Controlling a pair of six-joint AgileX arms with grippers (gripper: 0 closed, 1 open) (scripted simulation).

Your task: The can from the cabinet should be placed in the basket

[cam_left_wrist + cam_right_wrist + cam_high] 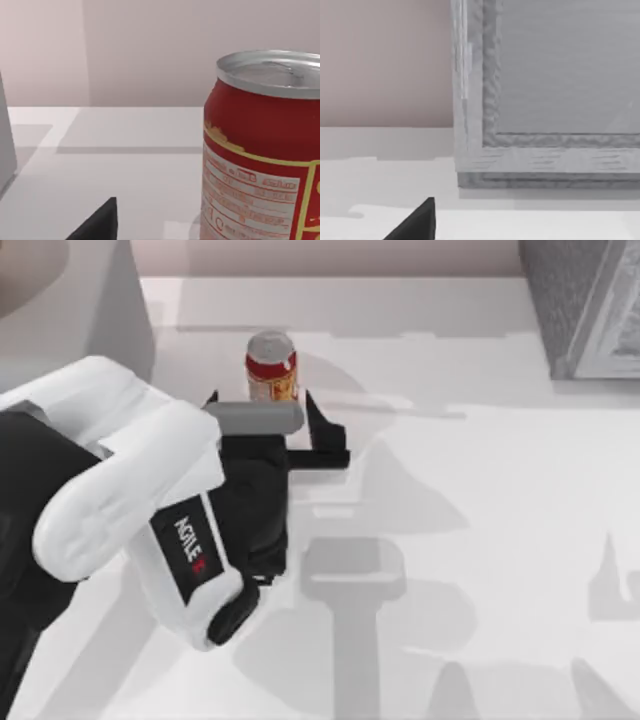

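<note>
Cabinet (585,305): well to the right of the can, framed front facing the table; my right arm is parked facing it, and whether its fingers are spread I cannot tell.
Left gripper (258,400): spread wide, one finger either side of the can, not touching, lined up to close, I judge.
Can (271,366): upright on the table, outside the cabinet.

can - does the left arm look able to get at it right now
Probably yes: the left pincer is open, its fingers on either side of the upright can, with nothing between them on the table.
</note>
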